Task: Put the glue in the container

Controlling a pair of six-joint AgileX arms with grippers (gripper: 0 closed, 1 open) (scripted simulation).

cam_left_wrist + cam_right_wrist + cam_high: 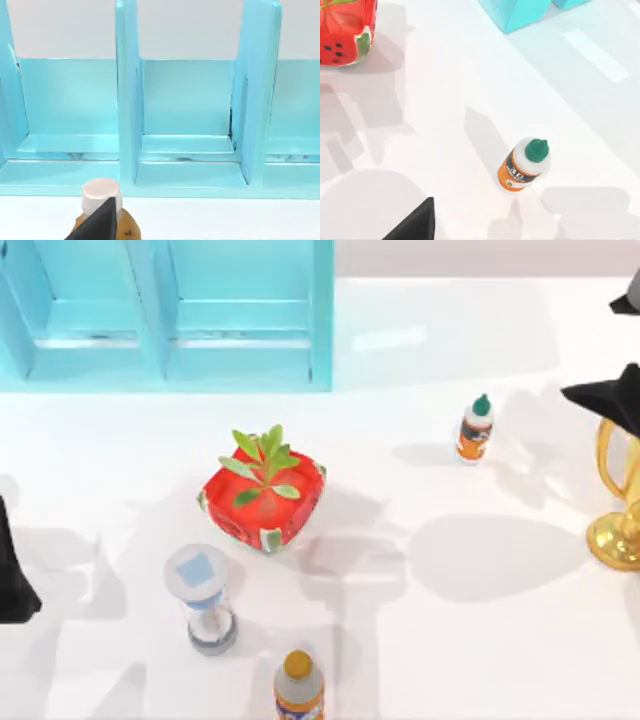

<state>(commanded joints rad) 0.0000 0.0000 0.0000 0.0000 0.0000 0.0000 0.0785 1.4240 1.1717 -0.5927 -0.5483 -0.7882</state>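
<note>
The glue (475,429) is a small white bottle with a dark green pointed cap and an orange label, standing upright on the white table right of centre. The right wrist view looks down on the glue (524,165) from above and to one side. My right gripper (608,398) hovers at the right edge, apart from the bottle, and a dark part of it (415,225) shows at the wrist view's border. The container (170,315) is a light blue rack with open compartments at the back left. The left wrist view faces these compartments (187,145). My left gripper (12,575) is parked at the left edge.
A red watermelon-patterned pot (263,498) with a green plant stands mid-table. A sand timer (205,600) and an orange-capped bottle (298,687) stand near the front. A gold trophy (618,505) is at the right edge. A pale-capped brown bottle (102,197) sits close below the left wrist.
</note>
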